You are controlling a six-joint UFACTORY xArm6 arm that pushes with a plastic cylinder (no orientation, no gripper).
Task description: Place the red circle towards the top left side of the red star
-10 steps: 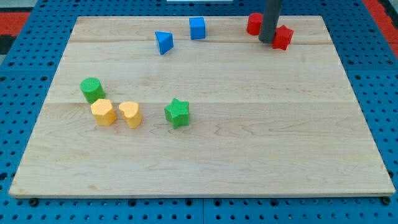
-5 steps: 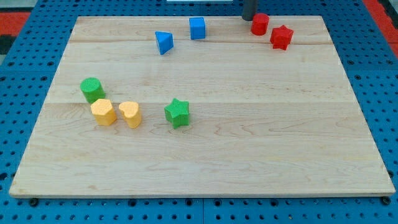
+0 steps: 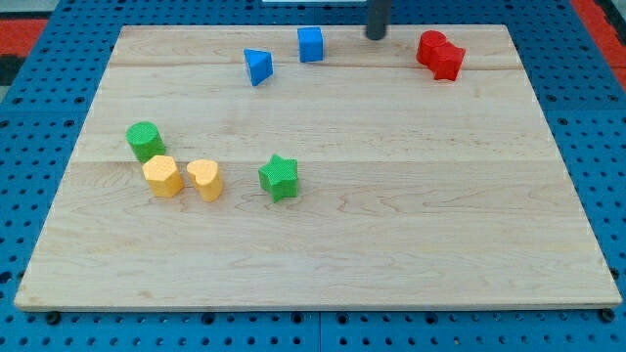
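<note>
lab bench, wooden board [image 3: 323, 244] on blue pegboard [image 3: 39, 196], test setup

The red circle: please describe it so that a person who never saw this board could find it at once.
Look at the wooden board and go to its corner at the view's top right, where two red blocks sit pressed together. The red circle is the upper-left one, touching the red star. It is round and smooth-sided, while its neighbour has points; my tip stands apart to its left.

I see pale matt wood board [image 3: 323, 244] w/ visible grain; blue pegboard [image 3: 39, 196] under it looks like perforated plastic; blocks matt, smooth-sided.
</note>
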